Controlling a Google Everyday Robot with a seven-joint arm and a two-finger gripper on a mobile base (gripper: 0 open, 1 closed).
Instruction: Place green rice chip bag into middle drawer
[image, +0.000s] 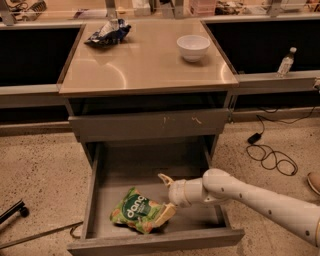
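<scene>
Green rice chip bag (134, 214) lies on the open drawer (150, 244) floor. The tool (164, 196) is at its right edge, fingers apart, maybe touching it. We should lift straight up, no dragging.

View: single camera, high, facing down onto the cabinet (150, 125) front.
Range: middling; surface (145, 65) well above the fingers (166, 214).
Arm: gripper (161, 199) inside open drawer (150, 244), fingers spread.

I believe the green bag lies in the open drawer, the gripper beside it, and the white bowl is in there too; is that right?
Not quite: the camera view shows the bowl on the cabinet top, not in the drawer. The green bag does lie in the open drawer, the gripper beside it.
</scene>
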